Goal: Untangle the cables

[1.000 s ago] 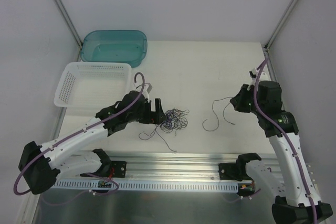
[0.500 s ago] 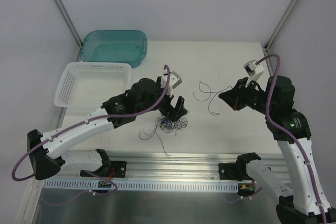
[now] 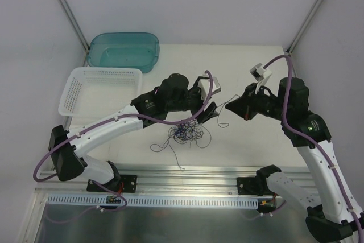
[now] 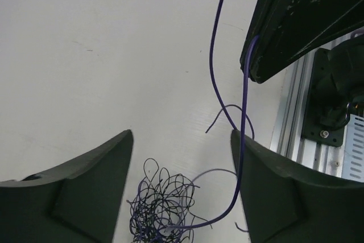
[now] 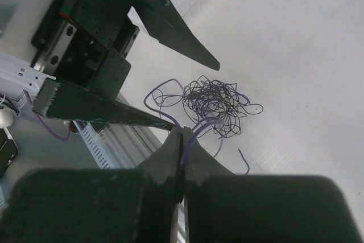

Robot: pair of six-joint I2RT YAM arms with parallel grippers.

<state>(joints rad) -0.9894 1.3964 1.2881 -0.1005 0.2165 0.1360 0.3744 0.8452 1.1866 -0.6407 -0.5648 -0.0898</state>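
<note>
The cables (image 3: 185,133) lie as a dark blue-black curly tangle on the white table, also seen in the left wrist view (image 4: 162,211) and the right wrist view (image 5: 217,104). My right gripper (image 3: 230,106) is shut on one purple-blue wire (image 5: 197,126), pinched at its tips (image 5: 183,136). That wire hangs down in a loop toward the tangle (image 4: 244,112). My left gripper (image 3: 208,112) is open and empty, hovering above the tangle just left of the right gripper; the held wire passes by its right finger (image 4: 284,192).
A white mesh basket (image 3: 102,92) and a teal tub (image 3: 122,49) stand at the back left. An aluminium rail (image 3: 187,176) runs along the near edge. Loose wire ends (image 3: 162,146) trail from the tangle toward the rail.
My left arm swung right and lifted off the tangle toward the right gripper. My right gripper moved left carrying its wire, which now hangs close to the tangle.
</note>
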